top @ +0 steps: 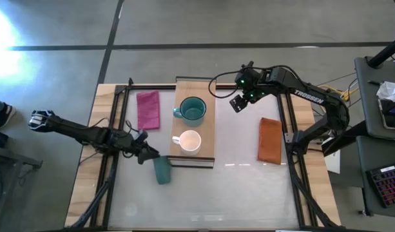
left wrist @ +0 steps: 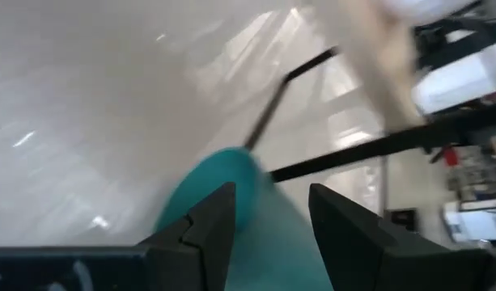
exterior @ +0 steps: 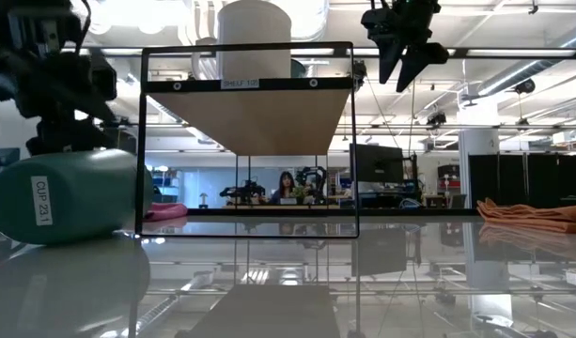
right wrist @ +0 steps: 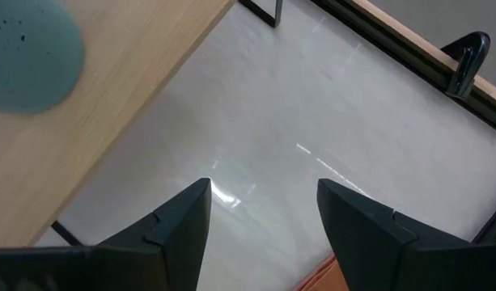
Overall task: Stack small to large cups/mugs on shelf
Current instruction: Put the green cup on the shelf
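Note:
The teal mug and the white mug stand upright on the light-wood shelf, teal at the far end, white at the near end. The small dark green cup lies on its side on the table by the shelf's near left corner; it also shows in the low view. My left gripper is open, low at the cup's far end, one finger on either side of it in the left wrist view. My right gripper is open and empty, raised to the right of the shelf's far end. My left gripper stands open at the far end of the lying cup, coming level from the table's left and far side. I cannot tell whether a finger touches the cup. The cup rests with its side on the table.
A pink cloth lies left of the shelf and an orange cloth right of it. The table's dark frame rails run along its left and right sides. Bare table lies in front of the shelf.

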Robot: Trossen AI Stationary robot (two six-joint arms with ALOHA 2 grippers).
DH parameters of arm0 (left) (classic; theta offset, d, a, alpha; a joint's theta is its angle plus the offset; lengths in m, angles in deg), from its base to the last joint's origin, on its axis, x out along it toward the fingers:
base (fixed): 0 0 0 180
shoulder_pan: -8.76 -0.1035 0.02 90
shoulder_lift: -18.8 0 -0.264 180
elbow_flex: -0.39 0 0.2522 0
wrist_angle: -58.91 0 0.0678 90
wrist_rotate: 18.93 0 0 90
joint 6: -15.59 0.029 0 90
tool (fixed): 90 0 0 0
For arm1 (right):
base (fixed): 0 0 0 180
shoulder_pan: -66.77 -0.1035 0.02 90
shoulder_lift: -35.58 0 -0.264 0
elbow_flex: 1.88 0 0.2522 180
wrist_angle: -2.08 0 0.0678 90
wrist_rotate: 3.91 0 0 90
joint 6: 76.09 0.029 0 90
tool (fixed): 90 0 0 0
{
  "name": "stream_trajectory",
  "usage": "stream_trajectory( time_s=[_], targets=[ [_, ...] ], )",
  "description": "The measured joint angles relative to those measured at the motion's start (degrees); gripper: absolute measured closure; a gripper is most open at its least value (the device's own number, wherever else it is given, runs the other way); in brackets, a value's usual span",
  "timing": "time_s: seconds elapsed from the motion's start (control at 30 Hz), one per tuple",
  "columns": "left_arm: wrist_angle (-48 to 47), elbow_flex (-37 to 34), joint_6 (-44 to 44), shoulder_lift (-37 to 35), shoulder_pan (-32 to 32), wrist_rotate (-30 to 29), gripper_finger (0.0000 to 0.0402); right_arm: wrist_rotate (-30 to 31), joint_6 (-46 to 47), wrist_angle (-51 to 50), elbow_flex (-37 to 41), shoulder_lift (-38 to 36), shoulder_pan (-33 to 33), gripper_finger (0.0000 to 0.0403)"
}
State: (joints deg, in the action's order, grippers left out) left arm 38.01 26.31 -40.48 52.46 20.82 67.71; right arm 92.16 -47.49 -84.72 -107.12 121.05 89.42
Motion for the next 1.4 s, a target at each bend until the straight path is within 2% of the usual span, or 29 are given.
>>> stream_trajectory(
  time_s=[0.27,0.53,0.67,0.8,1.17,1.3,1.4],
  targets=[
    [1.05,-1.11,2.09,4.23,-0.89,4.91,0.0257,-0.01,1.02,0.05,0.0,0.0,-0.01,0.0183],
    [6.53,-1.09,4.02,6.89,-0.86,17.14,0.0257,0.02,1.44,0.07,0.0,0.0,0.0,0.0183],
    [6.85,-1.07,4.33,8.23,-0.86,20.91,0.0257,0.02,1.46,0.09,0.0,0.0,0.0,0.0183],
    [7.42,-1.2,4.15,10.23,-0.86,22.49,0.0257,0.02,2.33,0.09,0.0,0.0,0.0,0.0183],
    [18.76,-1.29,5.93,21.11,-0.86,23.11,0.0261,0.02,3.84,0.07,0.0,0.0,-0.01,0.0183],
    [22.53,-1.29,5.96,24.62,-0.82,24.14,0.0287,0.02,3.93,0.07,0.0,0.0,-0.02,0.0183],
    [26.2,-1.2,6.0,26.29,-0.84,24.71,0.0334,0.02,3.58,0.07,0.0,0.0,0.03,0.0183]
  ],
)
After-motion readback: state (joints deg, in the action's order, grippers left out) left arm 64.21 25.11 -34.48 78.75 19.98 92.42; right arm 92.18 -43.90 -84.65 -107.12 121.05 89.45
